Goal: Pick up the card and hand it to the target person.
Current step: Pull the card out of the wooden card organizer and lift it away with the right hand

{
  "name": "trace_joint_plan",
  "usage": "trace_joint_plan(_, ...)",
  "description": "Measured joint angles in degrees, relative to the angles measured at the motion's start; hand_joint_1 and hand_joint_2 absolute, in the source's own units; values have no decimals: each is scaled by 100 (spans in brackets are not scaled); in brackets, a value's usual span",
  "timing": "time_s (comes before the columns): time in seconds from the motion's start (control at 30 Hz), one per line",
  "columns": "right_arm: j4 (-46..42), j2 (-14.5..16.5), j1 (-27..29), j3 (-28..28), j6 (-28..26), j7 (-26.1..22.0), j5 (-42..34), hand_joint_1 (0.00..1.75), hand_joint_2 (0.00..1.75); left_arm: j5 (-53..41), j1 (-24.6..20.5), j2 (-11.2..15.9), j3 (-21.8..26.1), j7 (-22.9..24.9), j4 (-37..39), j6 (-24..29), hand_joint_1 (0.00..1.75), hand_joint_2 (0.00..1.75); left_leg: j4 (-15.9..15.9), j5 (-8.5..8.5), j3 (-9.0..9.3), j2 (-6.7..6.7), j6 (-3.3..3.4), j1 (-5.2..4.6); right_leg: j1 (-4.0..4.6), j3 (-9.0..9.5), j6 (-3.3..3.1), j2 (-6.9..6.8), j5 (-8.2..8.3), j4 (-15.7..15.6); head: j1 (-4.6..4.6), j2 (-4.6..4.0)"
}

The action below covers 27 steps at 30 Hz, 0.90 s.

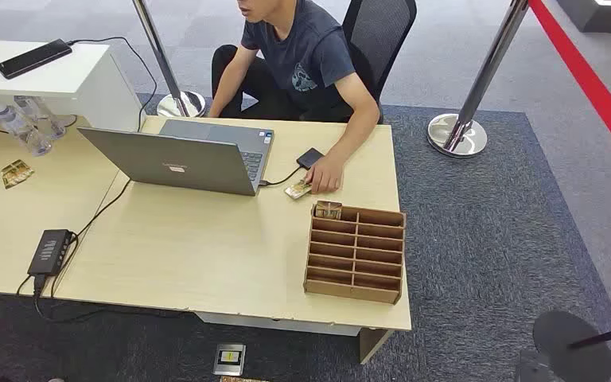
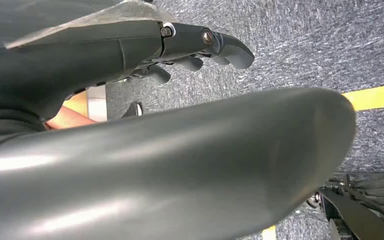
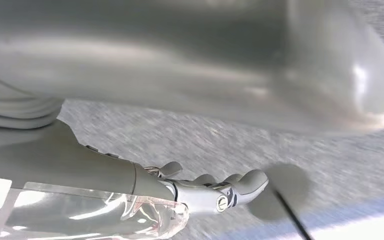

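Note:
A patterned card [image 1: 328, 209] stands in the far left slot of a wooden slotted rack [image 1: 356, 253] on the desk's right side. A second card [image 1: 297, 189] lies flat on the desk, and the seated person [image 1: 306, 56] rests fingertips on it. In the left wrist view my left hand [image 2: 195, 50] hangs over grey carpet, fingers loosely apart and holding nothing. My right hand [image 3: 215, 190] in the right wrist view also hangs above carpet, its fingers slightly bent with nothing in them.
An open grey laptop [image 1: 183, 159] sits mid-desk, cabled to a small black box [image 1: 310, 157]. A power strip [image 1: 49, 251] lies at the left front. Bottles [image 1: 24, 123] and another card [image 1: 17, 173] are far left. Chrome stanchions [image 1: 457, 134] stand behind the desk.

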Motion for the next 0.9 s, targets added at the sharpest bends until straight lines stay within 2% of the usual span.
trace_joint_plan(0.1,-324,14,13,303,-33,21,-28,0,0,-4,-2,-8,16,-15,3,0,0,0,0,1,1,0,0,0,0,2,0,0,1,0,-1,0)
trace_joint_plan(0.37,-1403,33,-137,1771,-109,162,-68,0,0,-19,-10,-32,60,-90,18,-5,0,0,0,7,3,-1,-1,0,0,7,-1,0,5,4,-1,0)
trace_joint_plan(0.8,-2086,69,-1254,4356,-97,403,-74,0,0,-19,-22,-35,148,-129,62,-66,0,0,0,20,2,0,-5,1,1,5,-8,0,10,12,-1,0)
trace_joint_plan(0.9,-2090,97,-1553,4905,-84,467,-72,0,131,-15,-23,-35,165,-133,63,-81,0,0,0,22,2,0,-6,1,1,3,-9,0,11,14,-1,0)
